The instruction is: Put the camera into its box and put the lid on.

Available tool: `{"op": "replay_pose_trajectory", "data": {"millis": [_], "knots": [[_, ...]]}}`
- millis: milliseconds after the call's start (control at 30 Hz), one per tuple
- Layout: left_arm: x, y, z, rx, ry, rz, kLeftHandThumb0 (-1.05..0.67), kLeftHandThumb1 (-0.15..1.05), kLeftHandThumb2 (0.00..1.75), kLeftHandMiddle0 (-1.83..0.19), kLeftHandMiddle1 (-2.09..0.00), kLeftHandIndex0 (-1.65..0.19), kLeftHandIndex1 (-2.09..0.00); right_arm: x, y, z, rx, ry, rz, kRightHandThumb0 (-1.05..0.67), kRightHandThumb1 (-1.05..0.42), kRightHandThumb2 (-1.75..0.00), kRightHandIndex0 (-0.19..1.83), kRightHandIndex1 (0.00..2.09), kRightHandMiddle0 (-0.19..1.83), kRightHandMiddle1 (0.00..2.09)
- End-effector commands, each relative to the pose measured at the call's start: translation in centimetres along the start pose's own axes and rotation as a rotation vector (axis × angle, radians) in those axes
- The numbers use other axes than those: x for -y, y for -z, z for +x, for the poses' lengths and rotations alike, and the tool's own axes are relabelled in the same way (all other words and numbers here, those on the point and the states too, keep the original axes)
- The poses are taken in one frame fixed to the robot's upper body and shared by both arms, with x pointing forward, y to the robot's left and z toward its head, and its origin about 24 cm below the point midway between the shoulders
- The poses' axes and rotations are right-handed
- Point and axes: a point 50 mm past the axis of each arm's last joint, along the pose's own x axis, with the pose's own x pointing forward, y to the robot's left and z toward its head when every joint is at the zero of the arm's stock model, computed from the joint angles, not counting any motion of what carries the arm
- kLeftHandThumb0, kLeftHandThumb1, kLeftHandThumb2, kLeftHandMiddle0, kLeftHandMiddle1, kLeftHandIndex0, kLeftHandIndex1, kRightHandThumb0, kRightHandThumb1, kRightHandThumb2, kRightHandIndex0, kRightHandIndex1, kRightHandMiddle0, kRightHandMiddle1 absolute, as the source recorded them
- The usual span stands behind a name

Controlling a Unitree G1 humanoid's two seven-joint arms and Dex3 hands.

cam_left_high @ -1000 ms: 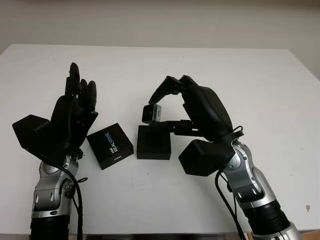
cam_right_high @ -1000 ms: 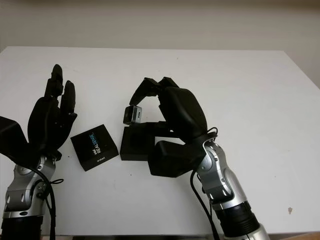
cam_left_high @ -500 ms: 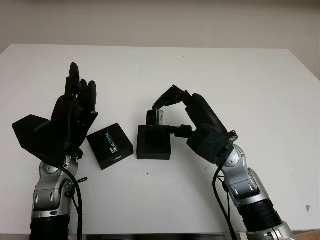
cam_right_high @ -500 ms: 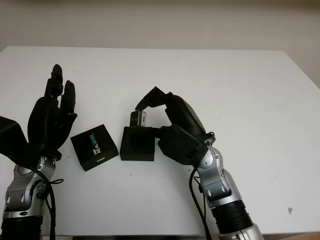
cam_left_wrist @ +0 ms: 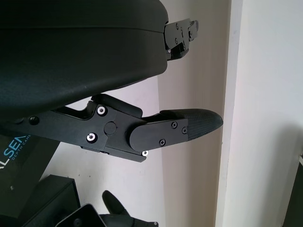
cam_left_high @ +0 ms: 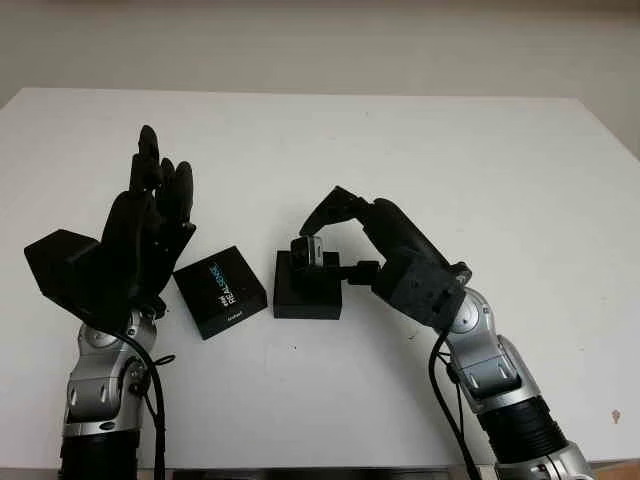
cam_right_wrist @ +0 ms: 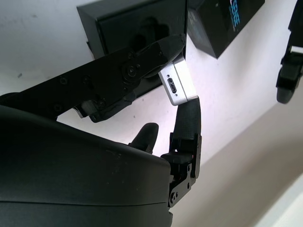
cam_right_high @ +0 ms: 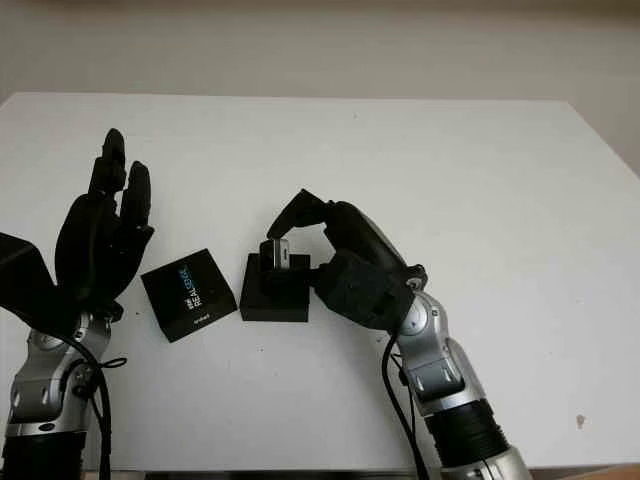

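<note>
Right hand (cam_left_high: 325, 228) pinching the small silver camera (cam_left_high: 307, 251) between fingertips, low over the open black box (cam_left_high: 307, 285). Printed lid (cam_left_high: 220, 291) flat on the white table (cam_left_high: 500, 180), between box and raised, open left hand (cam_left_high: 145, 235).

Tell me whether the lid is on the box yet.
Not yet. The lid lies on the table beside the open box, while the right hand holds the camera over it.
</note>
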Motion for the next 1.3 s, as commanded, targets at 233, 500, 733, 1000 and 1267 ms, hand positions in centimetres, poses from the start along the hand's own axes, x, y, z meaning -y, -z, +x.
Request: {"op": "replay_pose_trajectory", "data": {"millis": [233, 500, 733, 1000, 1267], "knots": [[0.0, -0.4, 0.0, 0.015, 0.005, 0.018, -0.61, 1.05, 0.52, 0.19, 0.0, 0.19, 0.0, 0.4, -1.1, 0.1, 0.022, -0.026, 0.003, -0.32, -0.95, -0.05, 0.09, 1.02, 0.37, 1.62], [0.0, -0.3, 0.0, 0.016, -0.002, 0.004, -0.6, 1.05, 0.52, 0.19, 0.0, 0.19, 0.0, 0.1, -1.1, 0.2, 0.003, -0.04, 0.021, -0.33, -0.95, -0.06, 0.08, 1.01, 0.37, 1.59], [0.0, -0.2, 0.0, 0.013, 0.005, 0.016, -0.6, 1.05, 0.54, 0.19, 0.0, 0.19, 0.0, -0.2, -1.0, 0.2, -0.012, -0.046, 0.036, -0.34, -0.97, -0.06, 0.07, 0.97, 0.37, 1.6], [0.1, -0.2, 0.0, 0.01, 0.003, 0.018, -0.61, 1.05, 0.53, 0.19, 0.0, 0.19, 0.0, -0.4, -0.9, 0.3, -0.019, -0.051, 0.058, -0.35, -0.97, -0.06, 0.06, 0.99, 0.35, 1.62], [0.0, -0.2, 0.0, 0.017, -0.002, 0.017, -0.61, 1.05, 0.52, 0.19, 0.0, 0.19, 0.0, -0.9, -0.8, 0.3, -0.026, -0.06, 0.05, -0.37, -0.98, -0.05, 0.05, 1.0, 0.35, 1.65]]}}
